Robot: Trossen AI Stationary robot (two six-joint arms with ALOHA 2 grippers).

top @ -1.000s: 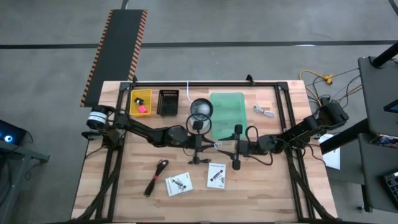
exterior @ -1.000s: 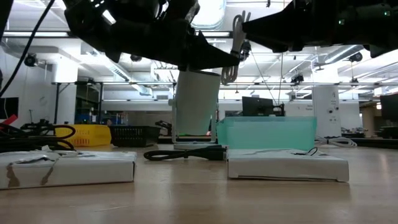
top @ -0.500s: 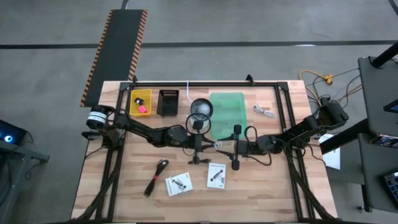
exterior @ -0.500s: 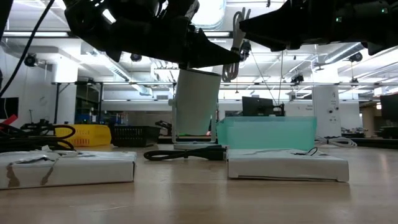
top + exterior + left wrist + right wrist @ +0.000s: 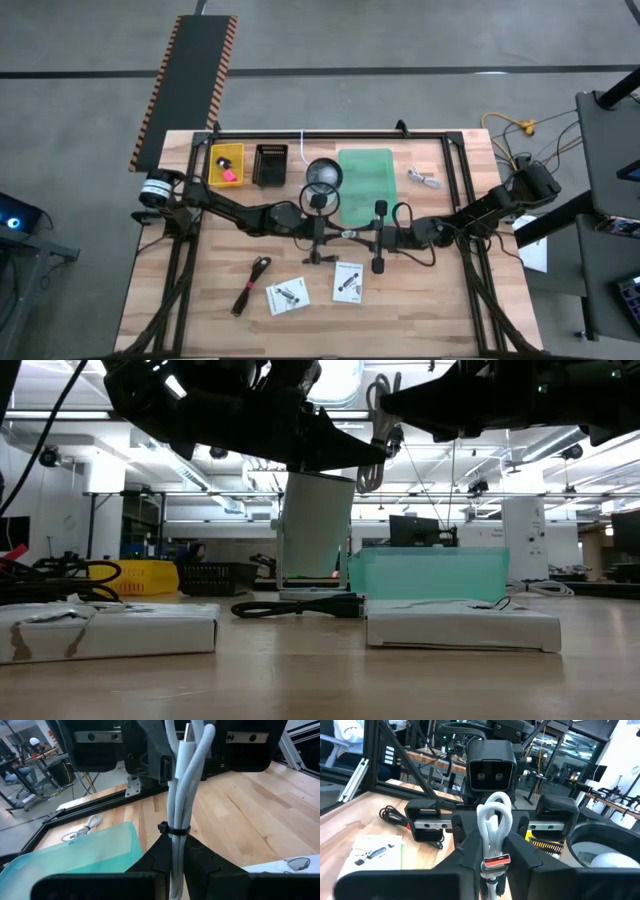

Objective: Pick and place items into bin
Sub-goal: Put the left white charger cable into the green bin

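A coiled white cable (image 5: 181,780) hangs mid-air above the table, pinched by both the left gripper (image 5: 172,851) and right gripper (image 5: 492,854), just beside the green bin (image 5: 365,185). This looks like a handover: one gripper should release, then the other carry it over the bin

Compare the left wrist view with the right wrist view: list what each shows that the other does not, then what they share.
Only the left wrist view shows the green bin and a second coiled cable lying beyond it.

Only the right wrist view shows the black cable and a white round container.

Both show the bundled white cable pinched from opposite ends by the left gripper and right gripper, above the wooden table.
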